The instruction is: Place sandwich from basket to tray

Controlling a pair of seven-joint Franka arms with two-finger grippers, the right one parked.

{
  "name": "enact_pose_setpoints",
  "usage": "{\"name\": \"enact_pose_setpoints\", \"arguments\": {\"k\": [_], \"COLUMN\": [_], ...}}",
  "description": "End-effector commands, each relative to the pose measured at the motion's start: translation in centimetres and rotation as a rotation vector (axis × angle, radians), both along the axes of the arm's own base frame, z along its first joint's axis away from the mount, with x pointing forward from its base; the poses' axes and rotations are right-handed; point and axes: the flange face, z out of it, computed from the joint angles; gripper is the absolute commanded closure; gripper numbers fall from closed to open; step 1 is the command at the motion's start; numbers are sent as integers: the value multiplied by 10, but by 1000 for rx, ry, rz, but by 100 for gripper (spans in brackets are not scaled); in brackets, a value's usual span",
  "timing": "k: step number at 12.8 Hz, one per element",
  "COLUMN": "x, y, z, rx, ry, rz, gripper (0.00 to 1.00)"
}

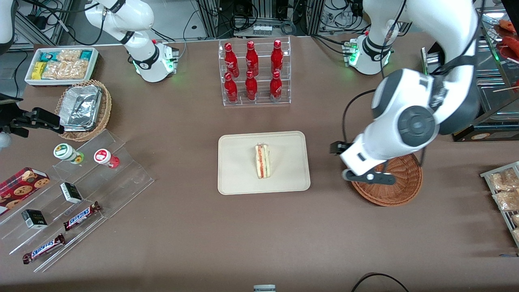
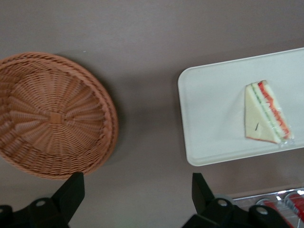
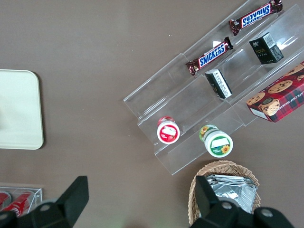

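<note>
The sandwich (image 1: 262, 161) (image 2: 263, 114) lies in the middle of the cream tray (image 1: 235, 182) (image 2: 209, 104), its red and green filling edge showing. The round reddish-brown wicker basket (image 1: 399, 190) (image 2: 52, 116) stands beside the tray, toward the working arm's end, and holds nothing. My left gripper (image 1: 367, 176) (image 2: 137, 183) hangs high above the basket's rim on the tray's side. It is open, and only bare table shows between its fingers. The arm covers part of the basket in the front view.
A clear rack of red bottles (image 1: 253, 73) stands farther from the front camera than the tray. A stepped acrylic shelf with snack bars and cups (image 1: 81, 190), a tan foil-filled basket (image 1: 85, 107) and a white snack bin (image 1: 61, 65) lie toward the parked arm's end. A rack of packets (image 1: 502, 190) stands beside the basket.
</note>
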Motion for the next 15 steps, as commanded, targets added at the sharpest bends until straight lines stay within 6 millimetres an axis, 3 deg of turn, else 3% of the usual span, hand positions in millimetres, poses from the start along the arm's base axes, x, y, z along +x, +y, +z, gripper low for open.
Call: {"name": "enact_pose_setpoints", "arguments": {"k": [1, 3, 10, 15], "x": [-23, -33, -66, -82], "y": [44, 68, 107, 145], "z": [18, 26, 50, 92], "rx": [-2, 6, 56, 51], "ry": [0, -2, -2, 13], "rz": [-26, -10, -5, 14], "gripper": [0, 0, 0, 0]}}
